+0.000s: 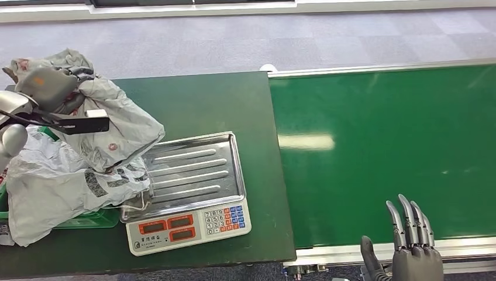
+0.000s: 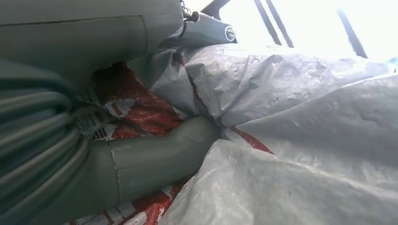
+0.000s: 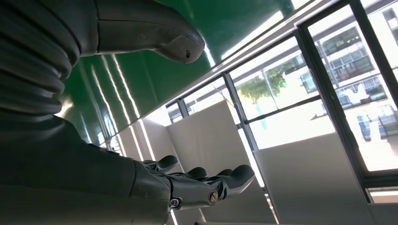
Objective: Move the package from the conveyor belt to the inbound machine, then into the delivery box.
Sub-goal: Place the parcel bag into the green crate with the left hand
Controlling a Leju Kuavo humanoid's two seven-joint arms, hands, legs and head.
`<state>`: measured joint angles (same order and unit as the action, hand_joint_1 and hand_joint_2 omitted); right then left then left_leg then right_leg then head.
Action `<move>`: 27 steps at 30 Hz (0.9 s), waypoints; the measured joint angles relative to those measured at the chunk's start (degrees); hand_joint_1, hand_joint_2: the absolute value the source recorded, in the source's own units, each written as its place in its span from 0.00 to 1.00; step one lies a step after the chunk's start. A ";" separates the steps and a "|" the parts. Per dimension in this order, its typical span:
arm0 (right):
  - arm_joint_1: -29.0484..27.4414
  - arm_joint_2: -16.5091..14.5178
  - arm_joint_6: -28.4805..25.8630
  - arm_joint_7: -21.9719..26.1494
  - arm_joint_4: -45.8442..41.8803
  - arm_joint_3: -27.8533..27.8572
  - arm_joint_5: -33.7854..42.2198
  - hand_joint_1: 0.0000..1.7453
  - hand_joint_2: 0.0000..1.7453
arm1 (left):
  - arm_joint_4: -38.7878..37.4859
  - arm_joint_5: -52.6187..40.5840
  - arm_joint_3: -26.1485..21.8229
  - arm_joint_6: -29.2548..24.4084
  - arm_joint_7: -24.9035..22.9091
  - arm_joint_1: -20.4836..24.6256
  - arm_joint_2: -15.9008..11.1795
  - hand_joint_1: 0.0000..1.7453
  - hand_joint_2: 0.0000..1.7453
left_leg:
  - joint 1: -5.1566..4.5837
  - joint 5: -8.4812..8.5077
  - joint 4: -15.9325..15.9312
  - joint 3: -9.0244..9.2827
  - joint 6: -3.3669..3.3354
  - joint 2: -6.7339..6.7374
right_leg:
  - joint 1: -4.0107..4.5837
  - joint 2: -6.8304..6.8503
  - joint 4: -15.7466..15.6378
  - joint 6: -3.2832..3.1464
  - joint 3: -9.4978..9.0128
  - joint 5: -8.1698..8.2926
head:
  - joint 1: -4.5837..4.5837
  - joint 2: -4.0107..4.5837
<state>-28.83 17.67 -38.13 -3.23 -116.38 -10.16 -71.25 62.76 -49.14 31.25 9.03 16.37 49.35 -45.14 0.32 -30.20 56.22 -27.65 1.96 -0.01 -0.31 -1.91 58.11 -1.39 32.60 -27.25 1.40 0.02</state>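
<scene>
- A crumpled grey plastic package (image 1: 120,126) is seen gripped by the left hand (image 1: 50,88) above the left end of the dark green surface (image 1: 234,105), the grey hand sunk into the upper folds of the bag.
- In the left wrist view, a thick grey thumb (image 2: 155,157) is pressed into the wrinkled wrapping (image 2: 300,140), where red and white print is exposed beside it.
- The package's lower edge is draped over the left rim of the scale's steel tray (image 1: 196,175); whether its weight is borne by the tray cannot be told.
- The weighing scale (image 1: 190,225) is shown at the near edge of the surface, with three orange displays and a keypad on its front.
- More grey bags (image 1: 52,187) are heaped to the left of the scale, over a green bin (image 1: 93,219).
- The bright green conveyor belt (image 1: 386,152) is seen to the right of the surface.
- The right hand (image 1: 409,246) is held open at the belt's near edge, fingers straight and close together, nothing in its grasp.
</scene>
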 joint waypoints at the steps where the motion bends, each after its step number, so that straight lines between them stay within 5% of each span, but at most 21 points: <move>1: -0.32 -0.14 0.05 -0.27 -0.23 0.08 -0.35 0.00 1.00 | -0.20 0.17 -0.91 -0.41 -0.24 -2.18 -0.69 1.00 1.00 | -0.01 -0.01 0.00 0.00 0.00 0.02 | -0.02 -0.02 0.00 0.00 0.00 -0.01 | 0.00 0.00; 8: -2.21 -1.09 0.21 -1.97 -1.48 0.15 -2.12 0.00 1.00 | -1.03 -0.96 -10.45 -4.35 -0.23 -18.50 -3.49 1.00 1.00 | -0.07 -0.05 0.01 -0.09 -0.02 0.13 | -0.03 -0.09 -0.02 0.02 0.14 -0.04 | -0.01 0.00; 16: -2.14 -1.43 0.77 -1.99 -1.80 0.15 -2.35 0.00 1.00 | 0.39 -4.49 -20.26 -2.76 -0.16 -28.44 -3.89 1.00 1.00 | -0.07 -0.22 0.01 -0.40 -0.13 0.27 | -0.08 -0.20 -0.03 0.04 -0.02 -0.07 | 0.01 0.00; 17: -2.06 -1.52 1.02 -1.92 -1.80 0.15 -2.37 0.00 1.00 | 0.88 -5.27 -22.00 -3.11 -0.05 -30.38 -3.77 0.81 1.00 | -0.07 -0.23 0.01 -0.37 -0.12 0.34 | -0.07 -0.27 -0.03 0.04 0.00 -0.07 | -0.01 0.00; 20: -1.52 -1.81 1.79 -1.92 -1.80 0.15 -2.46 0.00 1.00 | 1.42 -8.57 -26.71 -4.00 0.40 -34.21 -2.32 0.06 0.25 | -0.07 -0.24 0.01 -0.31 -0.11 0.30 | -0.05 -0.23 -0.03 0.03 0.01 -0.08 | -0.01 0.00; 21: -1.34 -1.91 1.99 -1.97 -1.80 0.14 -2.62 0.00 1.00 | 1.09 -10.12 -27.86 -4.35 0.28 -34.60 -1.52 0.00 0.00 | -0.07 -0.24 0.01 -0.32 -0.11 0.22 | -0.05 -0.15 -0.03 0.03 -0.02 -0.09 | -0.01 0.00; 27: -1.28 -2.31 2.56 -2.98 -2.14 0.13 -4.16 0.00 1.00 | -2.80 -17.33 -30.57 -10.51 -2.07 -33.51 2.77 0.00 0.00 | -0.07 -0.23 0.01 -0.30 -0.11 -0.03 | -0.06 0.05 -0.03 0.05 -0.16 -0.13 | 0.00 0.00</move>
<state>-30.11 15.37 -35.57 -6.21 -118.52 -10.03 -75.41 59.96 -66.47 0.68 -1.48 14.31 15.84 -42.37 0.24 -30.44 56.23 -27.95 1.85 -0.04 -0.37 -1.87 58.07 -1.34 32.44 -27.39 1.40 0.02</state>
